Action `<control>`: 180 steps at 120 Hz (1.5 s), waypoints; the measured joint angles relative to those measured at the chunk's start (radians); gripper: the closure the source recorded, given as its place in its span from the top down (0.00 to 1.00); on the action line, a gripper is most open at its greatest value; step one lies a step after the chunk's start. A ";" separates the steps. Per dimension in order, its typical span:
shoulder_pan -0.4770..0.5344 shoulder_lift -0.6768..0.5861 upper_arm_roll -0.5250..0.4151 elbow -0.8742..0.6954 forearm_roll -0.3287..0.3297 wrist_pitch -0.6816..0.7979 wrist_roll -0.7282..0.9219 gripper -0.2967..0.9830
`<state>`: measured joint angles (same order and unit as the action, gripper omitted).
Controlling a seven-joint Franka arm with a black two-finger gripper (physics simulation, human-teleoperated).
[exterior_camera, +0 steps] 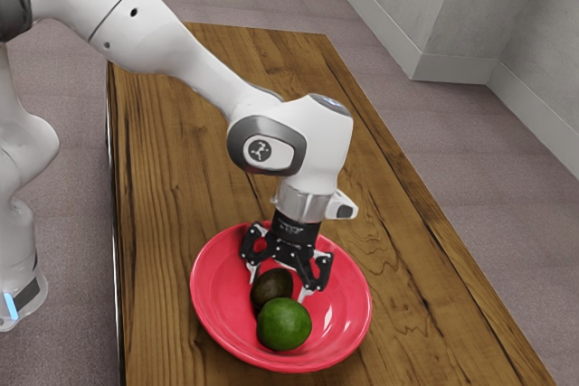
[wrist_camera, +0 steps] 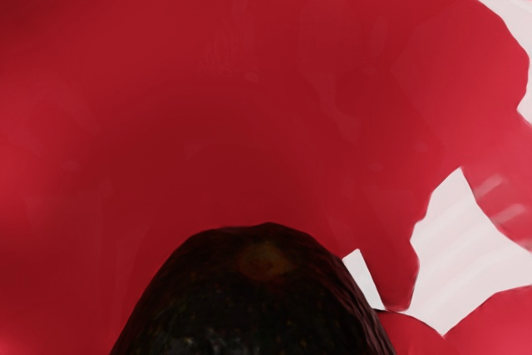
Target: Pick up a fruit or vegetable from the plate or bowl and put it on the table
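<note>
Exterior view, clock face laid on it with 12 at its top. The black two-finger gripper (exterior_camera: 279, 287) is lowered into the red bowl (exterior_camera: 217, 291). Its fingers (exterior_camera: 308, 292) are spread, one toward 10 o'clock of the avocado (exterior_camera: 270, 287) and one toward 3; a gap is seen on the 3 o'clock side, so no grip is recorded. The avocado, the likely target, is contained in the bowl, near its middle. Step in hand is judged to be the final alignment before grasping. Next, the fingers should be centred and closed on the avocado, then a straight lift made until the rim is cleared. Setting down could be done on the wooden table (exterior_camera: 407, 314), toward 3 o'clock of the bowl.

The lime (exterior_camera: 284, 324) is placed at 5 o'clock of the avocado and partly overlaps it in view; contact cannot be told. It is judged the main obstacle: it could be nudged or rolled as the fingers are closed. The raised rim must also be avoided on the way out.

Wrist view. The avocado's rounded, dark end is seen close under the hand, against the bowl's red surface. Pale patches (wrist_camera: 465, 255) are noted on the red, probably glare.
</note>
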<state>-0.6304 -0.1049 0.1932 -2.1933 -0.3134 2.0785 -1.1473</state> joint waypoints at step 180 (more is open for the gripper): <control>0.541 -0.082 0.006 0.182 0.096 0.000 0.013 0.73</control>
<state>-0.0891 -0.1867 0.1996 -2.0116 -0.2174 2.0783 -1.1346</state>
